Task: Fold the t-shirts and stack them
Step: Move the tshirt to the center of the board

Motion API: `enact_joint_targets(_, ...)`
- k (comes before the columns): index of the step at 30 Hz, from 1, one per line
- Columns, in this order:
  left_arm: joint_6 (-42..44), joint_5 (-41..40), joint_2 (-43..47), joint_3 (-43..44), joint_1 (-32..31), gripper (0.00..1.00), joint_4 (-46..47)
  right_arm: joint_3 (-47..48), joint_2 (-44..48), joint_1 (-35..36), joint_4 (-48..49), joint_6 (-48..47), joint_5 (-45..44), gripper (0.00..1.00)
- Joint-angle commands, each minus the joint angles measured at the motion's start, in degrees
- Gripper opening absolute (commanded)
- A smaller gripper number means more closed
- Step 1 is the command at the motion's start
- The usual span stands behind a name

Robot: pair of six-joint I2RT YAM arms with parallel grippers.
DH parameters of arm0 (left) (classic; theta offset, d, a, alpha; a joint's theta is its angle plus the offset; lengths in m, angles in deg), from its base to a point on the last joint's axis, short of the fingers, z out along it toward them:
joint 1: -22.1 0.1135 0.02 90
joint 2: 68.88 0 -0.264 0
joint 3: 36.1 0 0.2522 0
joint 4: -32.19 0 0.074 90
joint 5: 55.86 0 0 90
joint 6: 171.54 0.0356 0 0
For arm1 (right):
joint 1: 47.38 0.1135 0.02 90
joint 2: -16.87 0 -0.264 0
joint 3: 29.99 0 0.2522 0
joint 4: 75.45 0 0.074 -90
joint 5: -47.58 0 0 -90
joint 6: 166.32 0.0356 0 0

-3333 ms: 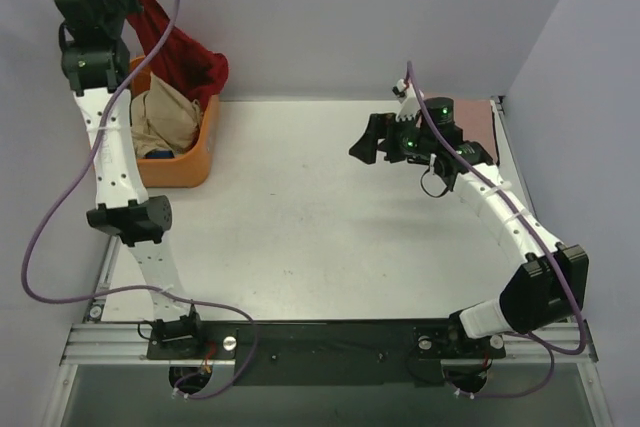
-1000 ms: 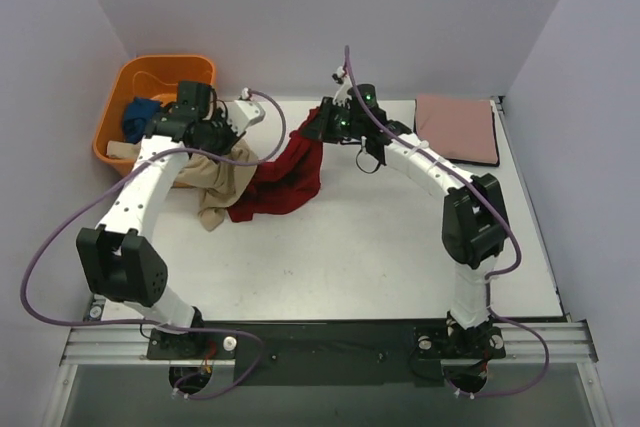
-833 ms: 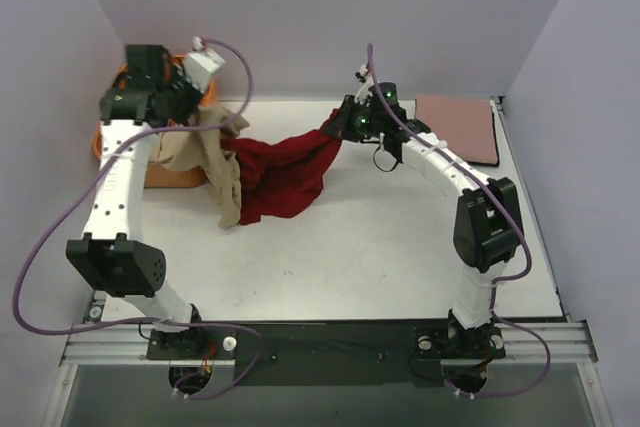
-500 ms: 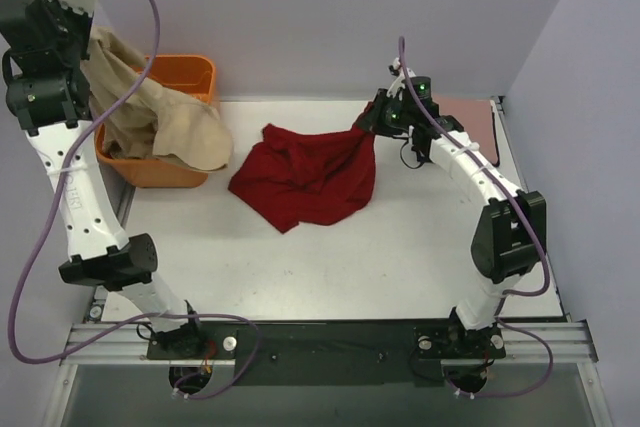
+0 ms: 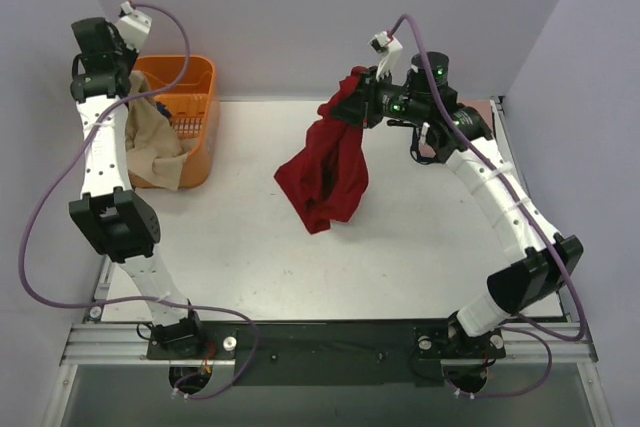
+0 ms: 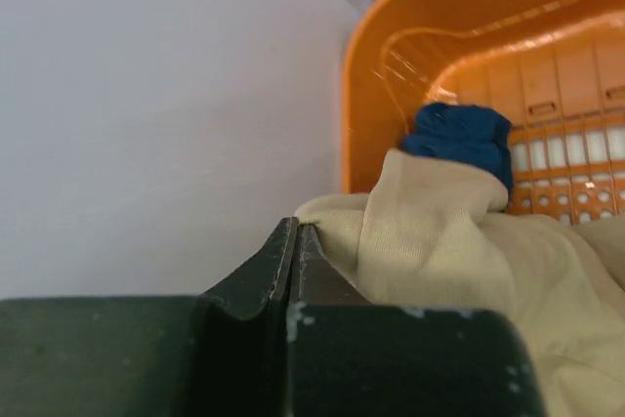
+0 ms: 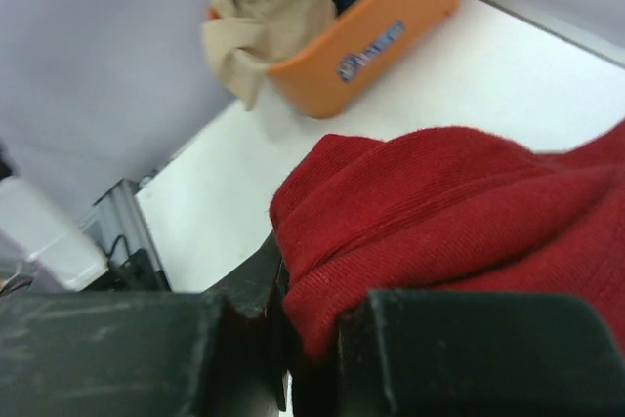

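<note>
Table lies open beneath dark red t-shirt pinched by right gripper; left gripper pressed together

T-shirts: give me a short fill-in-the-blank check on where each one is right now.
The dark red t-shirt hangs from the ___ arm's fingers.
The beige t-shirt drapes over the rim of the ___ basket.
The blue t-shirt lies ___ the basket.
Missing words: right, orange, inside.
</note>
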Motion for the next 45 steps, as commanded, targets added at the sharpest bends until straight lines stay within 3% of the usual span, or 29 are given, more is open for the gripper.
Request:
enact_joint_targets(1, 4.43, 1.91, 0.64, -0.88, -2.05, 0.04, 2.31, 5.74, 5.99, 1.02, 3.93, 0.86, 14.46, 0.00)
enact_joint_targets(2, 4.70, 2.00, 0.64, -1.06, -2.92, 0.30, 0.91, 6.01, 6.43, 0.85, 7.42, 4.80, 17.35, 0.00)
enact_joint_targets(3, 4.61, 4.00, 1.07, -1.24, -3.63, 0.49, -0.06, 6.27, 6.61, -0.11, 9.81, 6.84, 18.24, 0.00)
enact_joint_targets(5, 2.34, 10.14, 3.69, -2.90, -3.81, 0.68, -1.03, 7.32, 6.44, -1.61, 13.78, 12.73, 18.17, 0.00)
enact_joint_targets(9, -0.66, 19.83, 10.02, -8.70, -5.91, 0.71, -0.77, 10.93, 2.31, -4.51, 8.71, 14.51, 9.75, 0.00)
enact_joint_targets(13, -1.45, 24.13, 14.25, -11.52, -9.25, 0.71, -5.84, 15.23, -7.09, -7.50, -6.74, 11.79, -8.23, 0.04)
enact_joint_targets(14, -3.02, 26.93, 14.96, -11.70, -9.43, 0.71, -7.09, 15.67, -10.15, -7.85, -8.69, 9.43, -10.73, 0.16)
enact_joint_targets(15, -3.82, 28.44, 15.31, -11.96, -10.04, 0.71, -9.54, 15.85, -11.48, -7.77, -11.67, 8.28, -15.97, 0.41)
enact_joint_targets(16, -4.87, 30.80, 15.92, -12.66, -10.48, 0.72, -11.13, 17.07, -14.89, -7.85, -12.92, 5.57, -17.68, 0.57)
enact_joint_targets(17, -5.23, 31.61, 16.19, -13.10, -11.53, 0.71, -13.49, 18.04, -17.01, -7.85, -17.11, 4.24, -20.74, 0.92)
enact_joint_targets(19, -5.41, 33.19, 17.51, -15.38, -12.51, 0.71, -16.75, 24.09, -23.25, -8.12, -26.66, 2.91, -25.40, 1.00)
enact_joint_targets(21, -5.23, 34.77, 19.18, -18.72, -15.84, 0.71, -18.95, 28.59, -26.87, -8.29, -34.42, 1.77, -31.54, 1.00)
enact_joint_targets(23, -5.50, 37.58, 20.67, -22.41, -17.42, 0.70, -21.06, 24.40, -25.22, -8.38, -35.61, -0.25, -34.99, 1.00)
enact_joint_targets(28, -4.35, 40.93, 22.61, -31.55, -23.31, 0.64, -25.73, 1.73, -10.29, -6.28, -34.99, -5.25, -37.03, 0.98)
enact_joint_targets(32, -10.49, 42.42, 22.87, -40.95, -25.78, 0.63, -22.14, -18.48, 4.12, 4.96, -30.44, -13.69, -39.93, 0.92)
enact_joint_targets(37, -11.39, 44.80, 22.52, -51.49, -31.83, 0.63, -15.72, -38.95, 17.66, 24.79, -22.53, -15.38, -30.36, 0.79)
enact_joint_targets(41, -9.54, 43.57, 20.77, -56.51, -37.29, 0.68, -12.38, -43.46, 17.34, 39.13, -17.60, -13.55, -33.15, 0.77)
enact_joint_targets(45, -9.71, 42.35, 18.92, -61.34, -40.01, 0.71, -8.69, -45.83, 14.35, 42.59, -13.21, -14.23, -35.45, 0.79)
